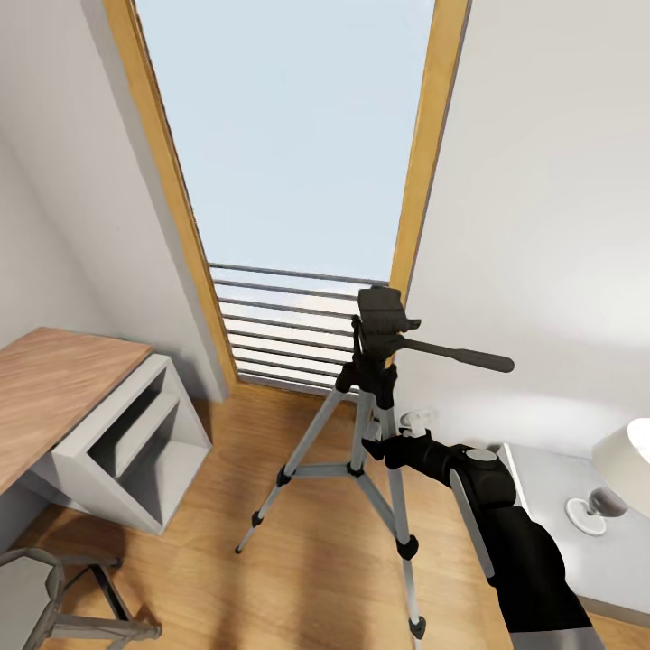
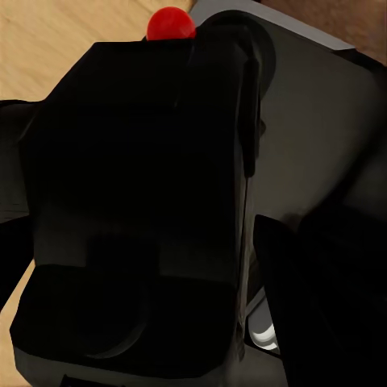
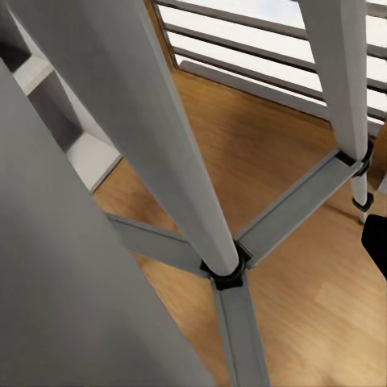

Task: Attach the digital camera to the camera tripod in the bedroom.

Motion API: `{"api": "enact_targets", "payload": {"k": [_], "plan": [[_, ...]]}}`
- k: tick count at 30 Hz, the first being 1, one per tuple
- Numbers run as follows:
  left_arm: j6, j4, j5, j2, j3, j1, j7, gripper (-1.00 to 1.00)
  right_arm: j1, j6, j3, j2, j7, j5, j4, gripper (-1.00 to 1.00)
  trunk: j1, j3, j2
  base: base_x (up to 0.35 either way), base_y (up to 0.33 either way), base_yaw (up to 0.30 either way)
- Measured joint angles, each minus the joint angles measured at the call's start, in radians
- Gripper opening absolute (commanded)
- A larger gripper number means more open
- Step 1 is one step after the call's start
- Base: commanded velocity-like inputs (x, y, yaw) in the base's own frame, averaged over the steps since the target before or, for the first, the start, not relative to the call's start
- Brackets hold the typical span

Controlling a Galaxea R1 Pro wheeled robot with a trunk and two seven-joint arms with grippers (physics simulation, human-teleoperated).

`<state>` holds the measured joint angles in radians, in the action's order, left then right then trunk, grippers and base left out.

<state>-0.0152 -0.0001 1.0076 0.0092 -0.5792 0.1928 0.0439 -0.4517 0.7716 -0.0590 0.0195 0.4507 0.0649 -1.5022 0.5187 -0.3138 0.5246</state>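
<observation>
The camera tripod point(image 1: 366, 406) stands on the wood floor in front of the tall wood-framed window point(image 1: 289, 135), its black head point(image 1: 382, 311) bare on top and its pan handle point(image 1: 460, 355) pointing right. My right gripper point(image 1: 381, 447) is against the tripod's upper legs, below the head; its wrist view has the silver legs point(image 3: 173, 153) and spreader hub point(image 3: 227, 270) very close, with one black fingertip point(image 3: 376, 242) at the edge, so it looks open. The digital camera point(image 2: 137, 210), black with a red button point(image 2: 170, 23), sits in my left gripper point(image 2: 173, 242).
A wood-topped desk point(image 1: 45, 388) with a grey shelf unit point(image 1: 135, 442) stands at the left, a chair point(image 1: 54, 596) at the lower left. At the right is a grey bedside table point(image 1: 560, 524) with a white lamp point(image 1: 623, 469). A railing point(image 1: 289, 325) crosses the window's foot.
</observation>
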Motion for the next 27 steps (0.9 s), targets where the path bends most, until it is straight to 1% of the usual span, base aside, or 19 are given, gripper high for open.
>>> {"api": "enact_targets", "payload": {"k": [12, 13, 14, 16, 17, 18, 23, 27], "plan": [[0.001, 0.000, 0.000, 0.000, 0.000, 0.000, 0.000, -1.00, 0.000, 0.003, 0.000, -0.001, 0.001, -0.003, 0.001, 1.00, 0.000, 0.000, 0.000, 0.001, 0.000, 0.000], [0.001, 0.000, 0.000, 0.000, 0.000, 0.000, 0.000, -1.00, 0.000, 0.003, 0.000, -0.001, 0.001, -0.003, 0.001, -1.00, 0.000, 0.000, 0.000, 0.000, 0.000, 0.000], [0.000, 0.000, 0.000, 0.000, 0.000, 0.000, 0.000, -1.00, 0.000, 0.005, 0.000, -0.001, 0.003, -0.011, 0.002, -1.00, 0.000, 0.000, 0.000, 0.000, 0.000, 0.000], [0.000, 0.000, 0.000, 0.000, 0.000, 0.000, 0.000, -1.00, 0.000, 0.003, 0.000, -0.001, 0.005, -0.005, 0.004, -1.00, 0.000, 0.000, 0.000, 0.000, 0.000, 0.000], [0.001, 0.000, 0.000, 0.000, 0.000, 0.000, 0.000, -1.00, 0.000, 0.005, 0.000, -0.001, 0.002, -0.011, 0.005, -1.00, 0.000, 0.000, 0.000, 0.000, 0.000, 0.000], [0.000, 0.000, 0.000, 0.000, 0.000, 0.000, 0.000, -1.00, 0.000, 0.000, 0.001, -0.001, 0.000, 0.003, 0.005, -1.00, 0.000, 0.000, 0.000, 0.000, 0.000, 0.000], [0.000, 0.000, 0.000, 0.000, 0.000, 0.000, 0.000, -1.00, 0.000, 0.005, 0.000, 0.000, 0.002, -0.017, 0.016, -1.00, 0.000, 0.000, 0.000, 0.000, 0.000, 0.000], [0.000, 0.000, 0.000, 0.000, 0.000, 0.000, 0.000, -1.00, 0.000, 0.003, -0.001, -0.001, 0.002, -0.016, 0.032, -1.00, 0.000, 0.000, 0.000, 0.000, 0.000, 0.000]]}}
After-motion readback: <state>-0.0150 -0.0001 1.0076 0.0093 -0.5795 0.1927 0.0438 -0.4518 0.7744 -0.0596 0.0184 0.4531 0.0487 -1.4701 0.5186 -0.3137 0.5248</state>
